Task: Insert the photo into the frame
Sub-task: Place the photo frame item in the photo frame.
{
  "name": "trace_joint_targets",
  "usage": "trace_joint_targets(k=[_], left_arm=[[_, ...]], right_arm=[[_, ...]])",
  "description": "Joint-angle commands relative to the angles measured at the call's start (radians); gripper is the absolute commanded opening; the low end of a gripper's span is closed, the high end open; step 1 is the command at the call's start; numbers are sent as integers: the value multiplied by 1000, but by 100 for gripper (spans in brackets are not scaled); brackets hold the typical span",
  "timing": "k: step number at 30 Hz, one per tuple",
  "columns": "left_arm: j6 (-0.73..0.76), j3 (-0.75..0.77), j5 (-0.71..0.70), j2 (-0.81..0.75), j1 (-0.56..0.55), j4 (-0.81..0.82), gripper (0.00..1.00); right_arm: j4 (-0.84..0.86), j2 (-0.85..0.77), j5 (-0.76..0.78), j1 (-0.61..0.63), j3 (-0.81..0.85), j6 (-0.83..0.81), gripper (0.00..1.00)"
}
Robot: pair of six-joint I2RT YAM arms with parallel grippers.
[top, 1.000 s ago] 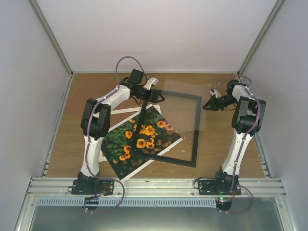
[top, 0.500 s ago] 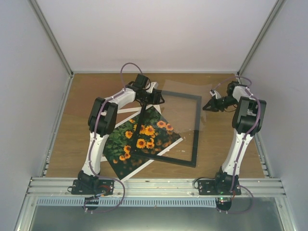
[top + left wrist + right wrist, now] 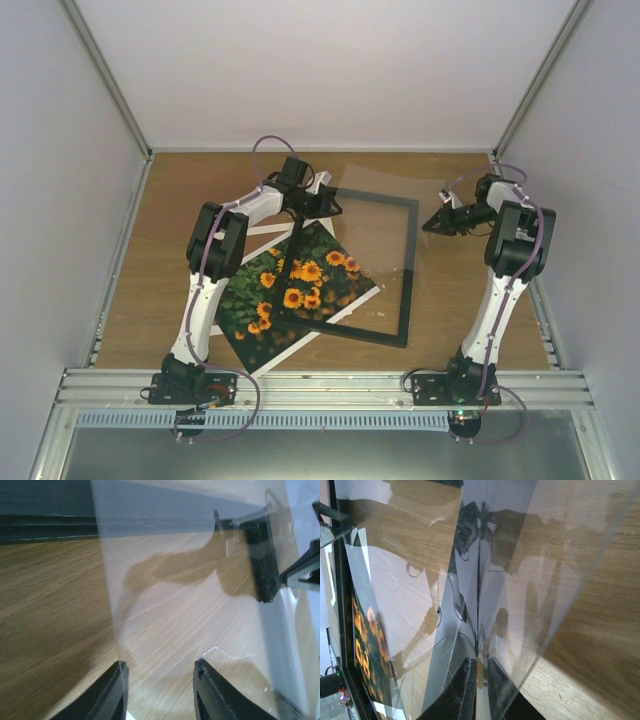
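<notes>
Over the last second the left arm's elbow had swung in toward the middle and its gripper had come down by the far-left corner of the frame (image 3: 409, 290). The left gripper (image 3: 160, 662) sat low over the wood with its fingers apart and a plain gap between them. The edge of the clear sheet (image 3: 385, 215) ran down toward that gap, but I couldn't tell whether the sheet lay inside it, and nothing looked grasped. Just under that arm a strip of white mat (image 3: 262, 230) showed on the table (image 3: 150, 300), untouched. The photo (image 3: 290, 290) hadn't moved: flat on the table left of centre, turned diagonal to the table's edges, its right part lying under the frame's left bar and near-left corner, the rest outside the frame. It showed orange flowers on dark green leaves with a thin white border, no curl or crease visible. So the photo was overlapped by the frame, not set into it. That step looked not yet begun, and both arms seemed busy with the sheet first. The frame itself lay flat and had stayed put, with the sheet hanging over its far half and past its far-right corner. On the right, the arm had barely shifted. The right gripper (image 3: 479, 662) hovered by the sheet's right edge, fingers nearly together with the sheet seen edge-on running between them, pinching it by the look of it.
</notes>
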Motion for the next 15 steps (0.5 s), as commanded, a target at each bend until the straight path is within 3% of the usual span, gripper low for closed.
trace_joint_targets(k=[1, 6, 15], left_arm=[[14, 11, 54, -49, -8, 57, 30], [54, -22, 42, -128, -6, 7, 1], [125, -197, 29, -334, 36, -105, 0]], right_arm=[[1, -15, -46, -6, -21, -32, 6], [-12, -86, -137, -3, -49, -53, 1], [-3, -223, -228, 82, -214, -75, 1]])
